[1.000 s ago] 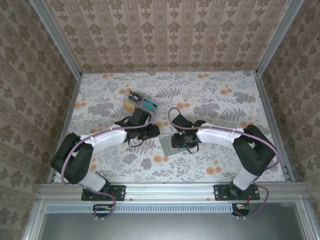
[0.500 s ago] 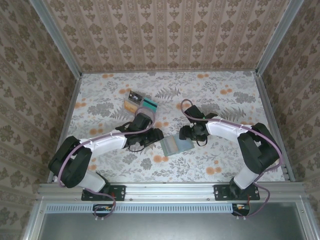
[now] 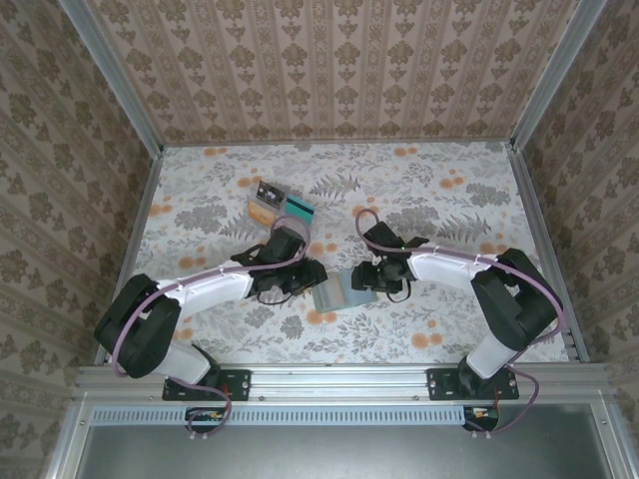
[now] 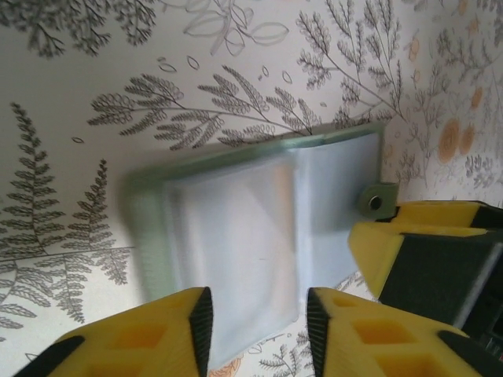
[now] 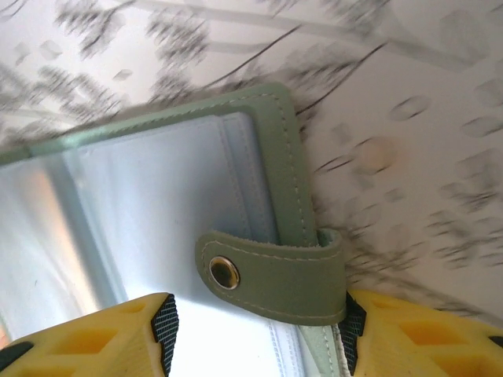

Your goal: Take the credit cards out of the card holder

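Observation:
The card holder (image 3: 337,291) lies open on the table between my two grippers, grey-green outside with a pale blue-grey lining (image 4: 236,228). No credit cards are visible inside it. My left gripper (image 3: 310,274) hovers over its near edge, jaws apart (image 4: 258,314), with the lining's lower corner between them. My right gripper (image 3: 361,279) stands open (image 5: 255,322) astride the green snap strap (image 5: 267,275). One of its pads touches the strap's fold, the other is clear of it. A yellow finger of the right gripper (image 4: 385,251) sits beside the strap's snap (image 4: 377,200).
A clear tray with colourful cards (image 3: 282,205) stands behind the left gripper, toward the back left. Metal rails (image 3: 135,230) and patterned walls bound the flowered table. Bare tabletop (image 3: 449,190) stretches behind and to the right of the arms.
The right gripper pulled back to the right, then returned left onto the holder's strap. The holder slid a little to the left. The left gripper edged right toward it.

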